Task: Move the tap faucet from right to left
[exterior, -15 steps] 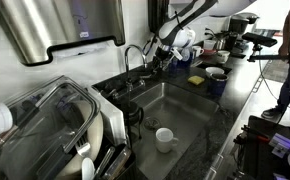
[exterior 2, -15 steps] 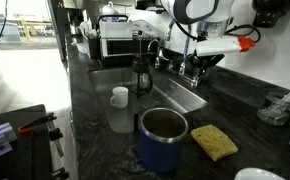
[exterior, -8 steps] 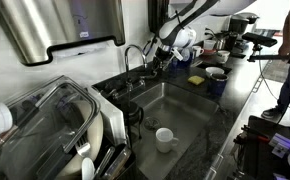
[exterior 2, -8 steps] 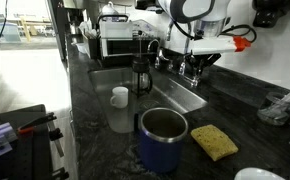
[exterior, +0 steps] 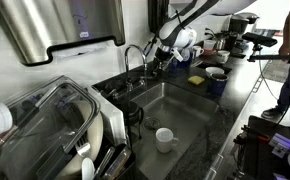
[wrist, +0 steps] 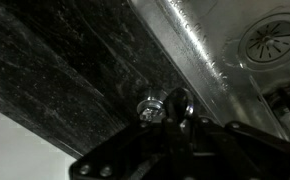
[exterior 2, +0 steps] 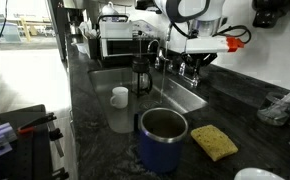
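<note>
sink (wrist: 200,50) back rim: fingers (wrist: 177,103) pinch tap faucet (exterior: 133,48)

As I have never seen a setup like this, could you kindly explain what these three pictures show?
This is a robot arm working at a kitchen sink. At its end sits the gripper, the two-fingered part that grasps things. It appears shut on the handle of the chrome faucet.

Two of the pictures come from cameras standing outside the robot, looking at the dark counter from different places. The third, darker one comes from a camera on the arm's wrist. It looks down along the gripper toward the sink's drain.

A white cup stands in the sink. In an exterior view, a blue tumbler and a yellow sponge sit on the counter.
</note>
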You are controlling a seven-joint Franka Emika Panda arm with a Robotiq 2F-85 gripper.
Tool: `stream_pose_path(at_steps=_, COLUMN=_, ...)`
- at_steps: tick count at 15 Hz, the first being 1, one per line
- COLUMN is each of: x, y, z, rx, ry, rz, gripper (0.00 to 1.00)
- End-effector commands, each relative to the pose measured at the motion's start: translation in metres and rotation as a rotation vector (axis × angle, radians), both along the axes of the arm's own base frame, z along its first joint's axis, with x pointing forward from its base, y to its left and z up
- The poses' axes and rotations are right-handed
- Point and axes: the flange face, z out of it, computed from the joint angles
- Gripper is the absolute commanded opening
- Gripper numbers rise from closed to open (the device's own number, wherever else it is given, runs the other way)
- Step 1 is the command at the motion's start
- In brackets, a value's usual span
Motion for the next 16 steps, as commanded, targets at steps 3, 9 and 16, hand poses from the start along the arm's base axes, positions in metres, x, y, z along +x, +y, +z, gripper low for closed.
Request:
stream_pose_path(at_steps=3, x=-0.024, y=0.023, z=0.006, rx=0.011, ry=0.048, rz=0.022, gripper=0.03)
stream_pose_path(at_steps=9, x=-0.028, y=0.034, z=0.005, rx=0.015, ry=0.048, rz=0.023, gripper=0.03)
stream_pose_path(at_steps=16, x=-0.042, y=0.047, z=0.009, rx=0.028, ry=0.057, rz=0.036, gripper=0.53)
